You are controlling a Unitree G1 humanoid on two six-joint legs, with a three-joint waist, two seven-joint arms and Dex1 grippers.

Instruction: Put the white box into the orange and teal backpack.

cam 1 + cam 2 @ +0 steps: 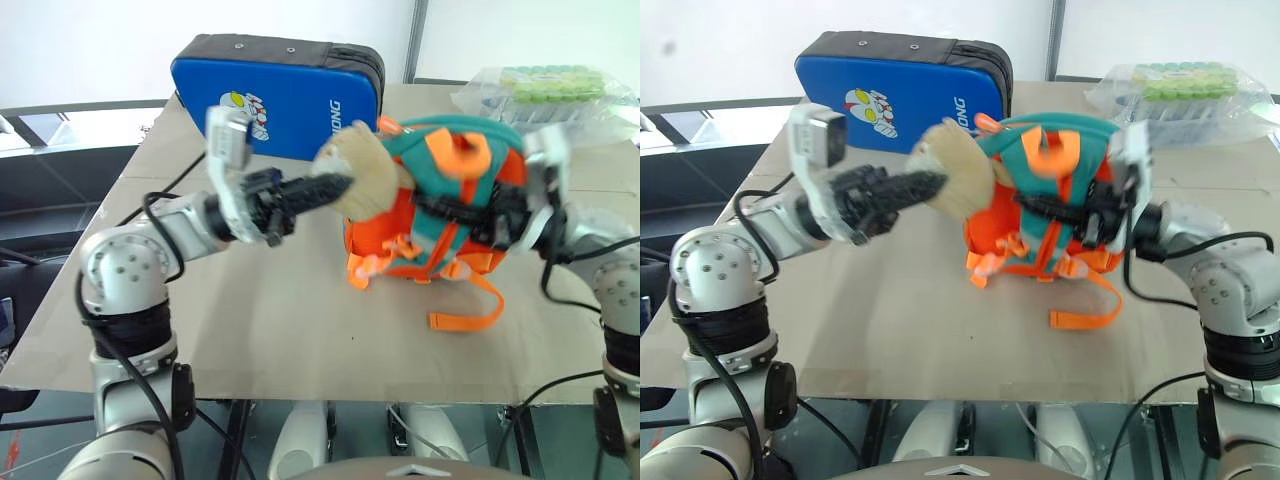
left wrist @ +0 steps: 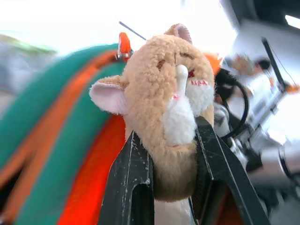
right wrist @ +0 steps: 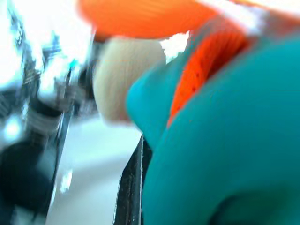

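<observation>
At the far left of the bench (image 1: 250,340) we see the large blue zippered case (image 1: 290,95) standing on its long side along the far edge, its cartoon figure facing us. In front of it our left gripper (image 1: 335,187) reaches toward the middle of the bench, and its two black fingers (image 2: 133,187) are clamped on the tan plush toy (image 2: 164,108); in the left wrist view the toy's lower part sits squeezed between them, its face turned toward the camera.

The plush toy hangs at the left side of the orange and teal backpack (image 1: 455,215), which stands near the middle of the bench, closer to the right edge, held between our two arms. One orange strap (image 1: 470,310) trails from it onto the bench surface toward the near edge.

Our right gripper (image 1: 1080,215) is pressed against the backpack's right side, closed on its teal and orange fabric; the right wrist view shows teal cloth bunched directly against one black finger (image 3: 133,187).

In the far right corner lies the clear bag of green-capped tubes (image 1: 545,90), apart from the backpack.

We cannot make out the white box.
</observation>
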